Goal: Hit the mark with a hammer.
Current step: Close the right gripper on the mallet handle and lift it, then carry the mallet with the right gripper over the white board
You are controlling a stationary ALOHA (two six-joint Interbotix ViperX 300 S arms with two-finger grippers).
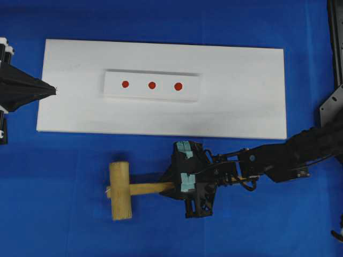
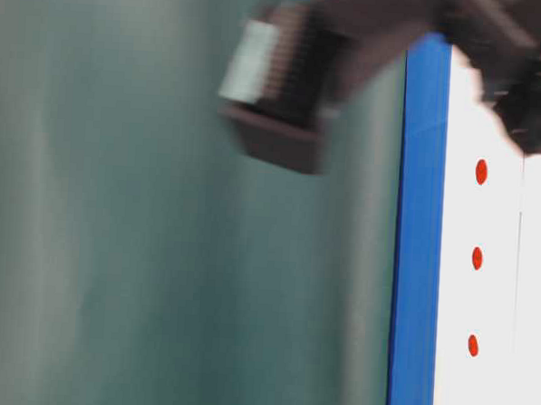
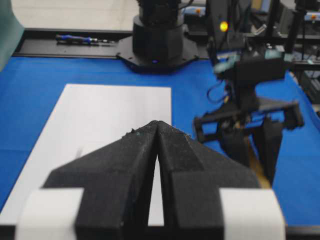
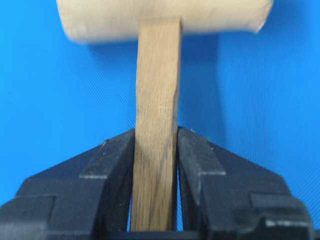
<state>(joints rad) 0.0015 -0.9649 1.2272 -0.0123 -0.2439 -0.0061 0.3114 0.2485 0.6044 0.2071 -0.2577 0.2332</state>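
Right tool [image 4: 155, 150]: both black fingers [image 4: 112, 160] pressed against opposite sides of the squared handle of the hammer [image 1: 128, 190], so the tool has hold of the handle partway along its length. Seen from overhead, the right tool [image 1: 179, 184] sits low in the frame, its arm reaching in from the right edge. The hammer is held just over the blue worktop [image 1: 64, 203], handle running left from the grip and the thick cylindrical head [image 1: 120, 191] at its far end, long axis crosswise to the handle.

Left tool [image 3: 157, 145]: fingers drawn together, tips meeting, nothing between them. Overhead, the left tool [image 1: 51, 90] points right at the left edge of the white board [image 1: 241, 107].

The board lies flat on the worktop above the hammer, well apart from it. On it rests a narrow white strip [image 1: 151, 85] carrying three red dots in a row; the mark [image 1: 152, 85] is the middle one, uncovered.

The table-level view is heavily blurred; the three dots show in a line, the mark [image 2: 477, 259] in the centre.
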